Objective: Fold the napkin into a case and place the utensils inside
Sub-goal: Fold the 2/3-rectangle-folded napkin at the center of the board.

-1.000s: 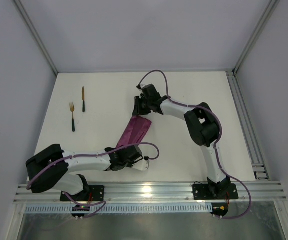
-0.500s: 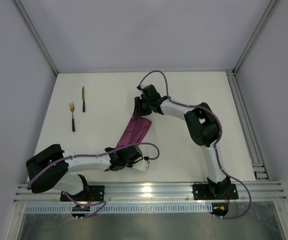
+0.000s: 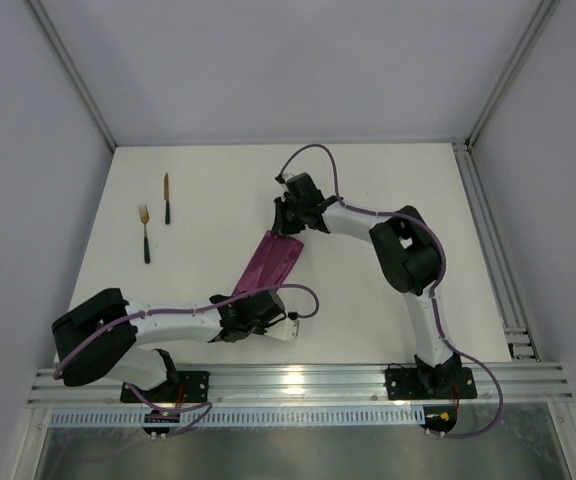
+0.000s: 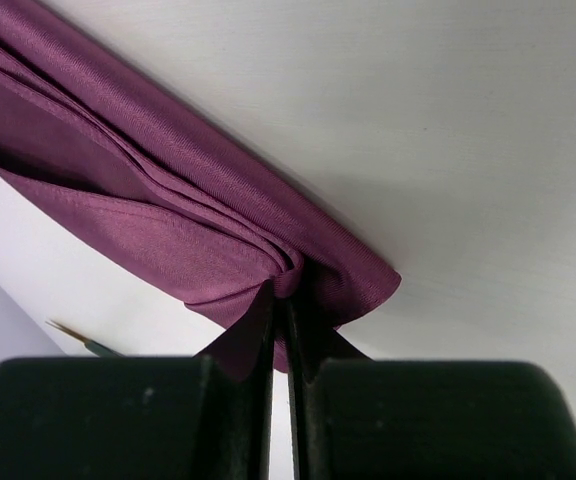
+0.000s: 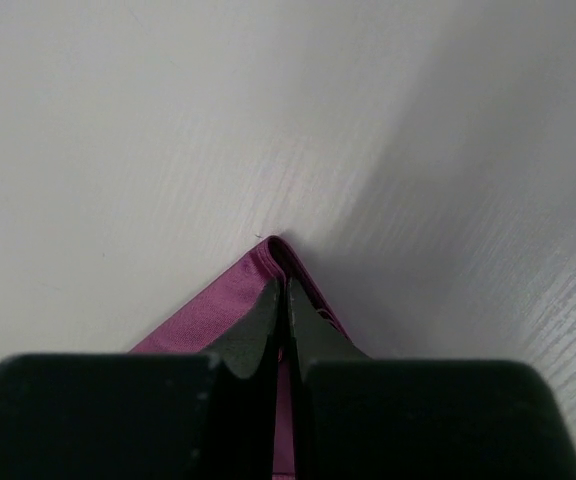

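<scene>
The magenta-purple napkin (image 3: 271, 263) lies folded into a narrow strip, slanting across the middle of the white table. My left gripper (image 3: 251, 302) is shut on its near end; in the left wrist view the cloth (image 4: 168, 210) bunches between the dark fingers (image 4: 243, 390). My right gripper (image 3: 284, 230) is shut on the far corner, where the cloth (image 5: 218, 305) peaks just ahead of the fingertips (image 5: 258, 325). The gold fork (image 3: 145, 233) and gold knife (image 3: 167, 198), both dark-handled, lie side by side at the far left, well apart from both grippers.
Grey walls and aluminium rails (image 3: 493, 260) fence the table on its sides. A rail (image 3: 298, 385) carrying both arm bases runs along the near edge. Purple cables (image 3: 308, 150) loop off both arms. A tip of one utensil (image 4: 83, 338) shows in the left wrist view.
The right gripper's jaws have closed on the far corner of the napkin and shifted slightly. The left gripper and the utensils have not moved.
</scene>
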Action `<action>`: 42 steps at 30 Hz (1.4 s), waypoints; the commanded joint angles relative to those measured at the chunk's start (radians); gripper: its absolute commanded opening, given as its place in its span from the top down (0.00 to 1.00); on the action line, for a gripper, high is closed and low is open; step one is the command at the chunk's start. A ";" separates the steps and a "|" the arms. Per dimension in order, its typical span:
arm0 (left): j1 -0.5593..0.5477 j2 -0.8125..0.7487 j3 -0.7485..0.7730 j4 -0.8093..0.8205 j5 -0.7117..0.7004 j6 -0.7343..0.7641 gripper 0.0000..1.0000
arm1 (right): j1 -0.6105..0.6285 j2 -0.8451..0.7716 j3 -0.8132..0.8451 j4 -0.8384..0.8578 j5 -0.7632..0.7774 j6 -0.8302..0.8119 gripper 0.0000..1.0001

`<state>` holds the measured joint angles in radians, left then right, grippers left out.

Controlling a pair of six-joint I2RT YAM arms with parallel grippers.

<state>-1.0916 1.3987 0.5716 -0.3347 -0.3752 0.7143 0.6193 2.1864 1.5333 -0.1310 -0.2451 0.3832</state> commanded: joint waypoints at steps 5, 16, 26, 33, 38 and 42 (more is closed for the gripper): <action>0.004 0.051 -0.050 -0.050 0.117 -0.072 0.89 | 0.003 -0.183 -0.108 0.068 0.061 -0.035 0.96; 0.006 0.020 -0.050 -0.067 0.104 -0.090 0.73 | 0.013 -0.280 -0.377 0.214 0.041 0.060 0.96; 0.006 -0.239 -0.021 -0.282 0.228 -0.041 0.57 | -0.018 -0.229 -0.400 0.229 0.056 0.074 0.96; 0.059 -0.489 0.082 -0.472 0.406 -0.009 0.38 | -0.018 -0.224 -0.429 0.261 0.053 0.112 0.96; 0.116 -0.500 0.103 -0.414 0.417 -0.093 0.39 | -0.018 -0.234 -0.438 0.264 0.049 0.111 0.96; 0.142 -0.423 0.100 -0.268 0.346 -0.125 0.39 | -0.018 -0.249 -0.446 0.264 0.041 0.102 0.96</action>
<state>-0.9672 0.9241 0.6556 -0.7074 -0.0082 0.6373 0.6064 1.9514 1.1027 0.1089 -0.2089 0.4850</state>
